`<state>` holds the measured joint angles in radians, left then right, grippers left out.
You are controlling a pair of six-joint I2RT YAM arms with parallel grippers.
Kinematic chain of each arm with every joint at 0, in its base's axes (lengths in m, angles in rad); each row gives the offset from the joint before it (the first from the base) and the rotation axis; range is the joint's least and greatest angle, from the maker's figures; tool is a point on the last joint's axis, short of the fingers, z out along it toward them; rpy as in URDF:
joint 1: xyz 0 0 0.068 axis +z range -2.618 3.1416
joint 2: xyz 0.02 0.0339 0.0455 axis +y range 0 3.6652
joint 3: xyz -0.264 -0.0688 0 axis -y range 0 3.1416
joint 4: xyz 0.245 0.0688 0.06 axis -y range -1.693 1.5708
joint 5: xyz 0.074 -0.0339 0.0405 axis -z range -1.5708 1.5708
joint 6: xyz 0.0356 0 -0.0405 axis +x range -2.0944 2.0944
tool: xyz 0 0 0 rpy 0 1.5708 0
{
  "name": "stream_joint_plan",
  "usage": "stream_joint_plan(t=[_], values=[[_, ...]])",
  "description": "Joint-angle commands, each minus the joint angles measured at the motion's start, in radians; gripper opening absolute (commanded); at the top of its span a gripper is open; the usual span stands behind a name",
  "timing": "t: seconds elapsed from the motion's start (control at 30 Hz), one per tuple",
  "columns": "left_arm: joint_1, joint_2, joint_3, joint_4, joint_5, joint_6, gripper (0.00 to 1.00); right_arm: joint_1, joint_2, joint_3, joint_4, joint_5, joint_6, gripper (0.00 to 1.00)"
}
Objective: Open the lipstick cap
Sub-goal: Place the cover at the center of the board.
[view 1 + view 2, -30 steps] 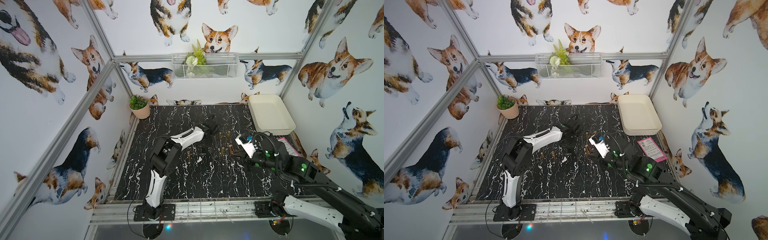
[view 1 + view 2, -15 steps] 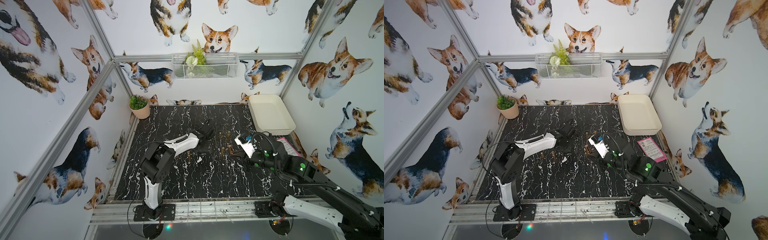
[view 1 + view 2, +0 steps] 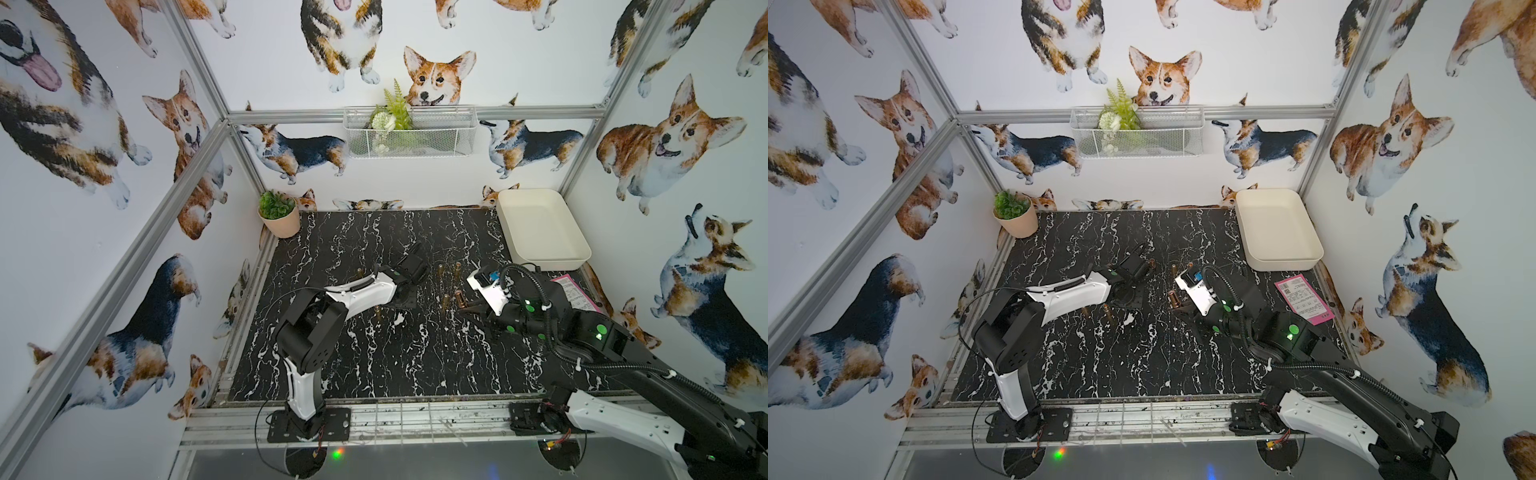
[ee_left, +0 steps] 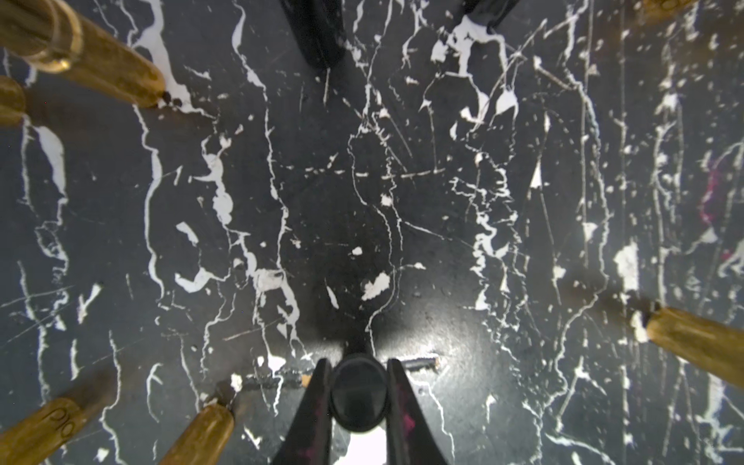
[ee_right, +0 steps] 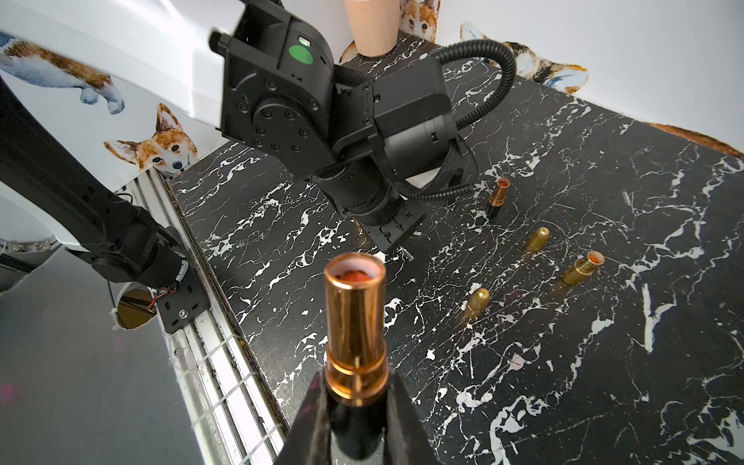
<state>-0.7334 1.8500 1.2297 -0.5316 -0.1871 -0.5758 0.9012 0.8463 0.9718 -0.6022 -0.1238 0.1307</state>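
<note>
Cap looks already separated: uncapped lipstick tube [image 5: 354, 322] is being pinched by right gripper [image 5: 356, 380], black cap [image 4: 358, 392] by left gripper [image 4: 357, 364]. Next, probably: both being set down clear of the standing tubes.

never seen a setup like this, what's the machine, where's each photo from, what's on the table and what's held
Two robot arms are bolted at the edge of a black marble table; each ends in a two-fingered gripper. Both top views look down on the whole booth; the other two come from cameras on the wrists. The right gripper is shut on an uncapped lipstick, red showing inside. The left gripper is shut on a small black round piece; I cannot identify it. Gold lipstick parts dot the table, plus a white tray and potted plant.
</note>
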Motion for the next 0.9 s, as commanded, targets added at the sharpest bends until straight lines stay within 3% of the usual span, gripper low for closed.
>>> stream_joint_plan(t=[0.0, 0.23, 0.67, 0.87], values=[[-0.001, -0.023, -0.002, 0.039, -0.046, -0.014, 0.0, 0.0, -0.001, -0.002, 0.024, 0.009, -0.004, 0.08], [-0.003, -0.018, -0.032, 0.199, -0.092, 0.011, 0.0, 0.001, -0.006, 0.001, 0.014, 0.024, -0.007, 0.08], [-0.035, -0.09, -0.28, 0.655, -0.159, 0.069, 0.0, 0.001, 0.007, 0.005, 0.009, 0.04, -0.018, 0.08], [-0.066, -0.038, -0.298, 0.694, -0.211, 0.08, 0.0, 0.001, 0.025, 0.021, -0.003, 0.04, -0.019, 0.08]])
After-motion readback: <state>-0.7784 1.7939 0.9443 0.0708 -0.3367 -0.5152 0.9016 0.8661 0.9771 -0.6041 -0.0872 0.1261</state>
